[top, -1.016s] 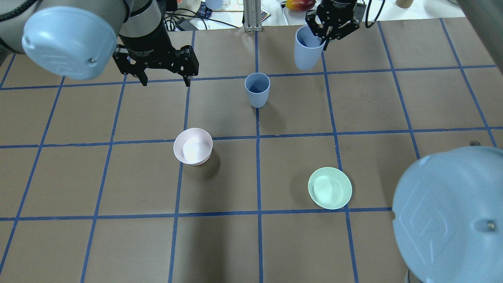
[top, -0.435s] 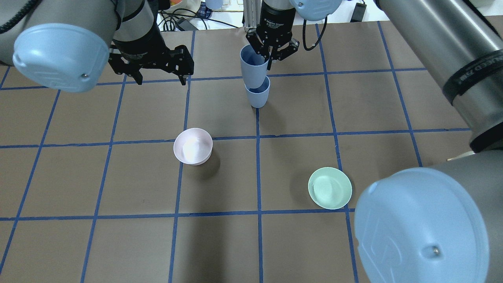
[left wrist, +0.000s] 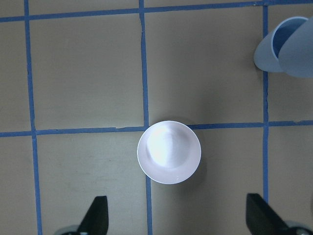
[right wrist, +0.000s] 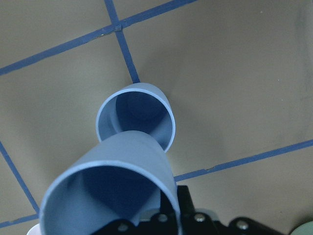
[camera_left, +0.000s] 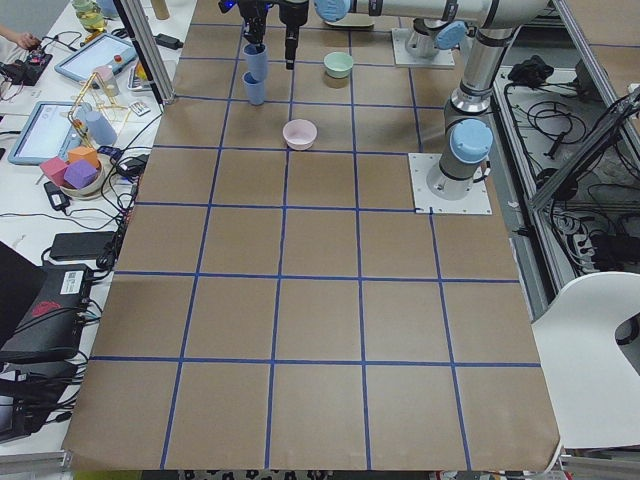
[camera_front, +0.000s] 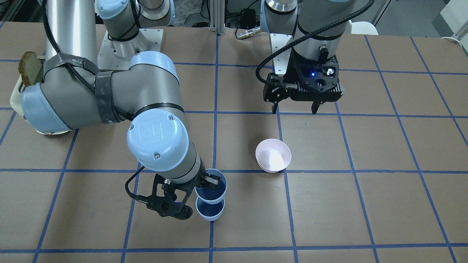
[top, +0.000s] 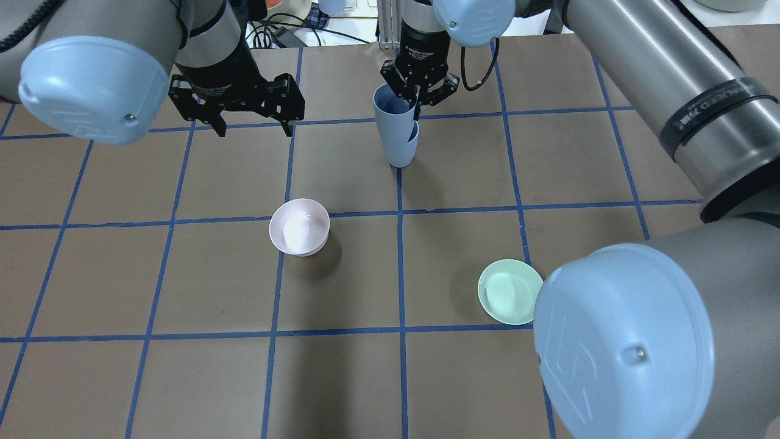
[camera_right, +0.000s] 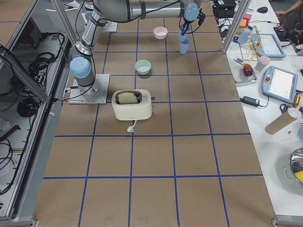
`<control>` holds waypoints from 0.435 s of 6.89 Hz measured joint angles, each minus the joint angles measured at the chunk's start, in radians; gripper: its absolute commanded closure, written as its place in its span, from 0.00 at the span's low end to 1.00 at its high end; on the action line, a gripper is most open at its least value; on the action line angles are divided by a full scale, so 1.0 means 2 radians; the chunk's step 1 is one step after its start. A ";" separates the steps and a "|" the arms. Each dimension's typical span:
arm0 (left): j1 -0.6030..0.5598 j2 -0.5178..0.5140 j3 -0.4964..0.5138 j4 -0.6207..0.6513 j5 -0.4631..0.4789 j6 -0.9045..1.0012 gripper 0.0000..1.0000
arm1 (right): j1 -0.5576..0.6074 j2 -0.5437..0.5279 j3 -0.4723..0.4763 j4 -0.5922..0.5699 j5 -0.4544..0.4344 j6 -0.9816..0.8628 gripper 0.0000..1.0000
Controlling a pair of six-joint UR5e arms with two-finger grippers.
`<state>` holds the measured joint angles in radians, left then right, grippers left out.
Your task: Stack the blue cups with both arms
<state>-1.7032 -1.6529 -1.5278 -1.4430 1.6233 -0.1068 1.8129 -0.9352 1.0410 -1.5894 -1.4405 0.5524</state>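
Stacking step: right jaws gripped the upper cup (top: 390, 119) by its rim, base at the mouth of the lower cup (top: 403, 157) on the desk (top: 183, 274); left jaws hung apart, empty. Next move seemingly needed: straight lowering, then release.

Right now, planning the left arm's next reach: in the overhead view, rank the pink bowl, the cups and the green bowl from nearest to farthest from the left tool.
From the left tool:
1. pink bowl: closest, toward the robot.
2. cups: to its right, mid-table.
3. green bowl: farthest right, toward the robot.
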 measured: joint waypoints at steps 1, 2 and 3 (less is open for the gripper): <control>0.000 0.000 0.000 0.000 -0.001 0.000 0.00 | 0.000 0.003 0.000 -0.010 -0.002 0.000 1.00; 0.000 0.000 0.000 0.000 -0.001 0.000 0.00 | 0.000 0.005 0.001 -0.015 -0.002 0.001 1.00; 0.000 0.000 0.000 0.000 0.000 0.000 0.00 | 0.000 0.006 0.001 -0.017 -0.002 0.001 0.93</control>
<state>-1.7029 -1.6536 -1.5286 -1.4435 1.6240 -0.1074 1.8131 -0.9225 1.0435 -1.6237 -1.4439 0.5534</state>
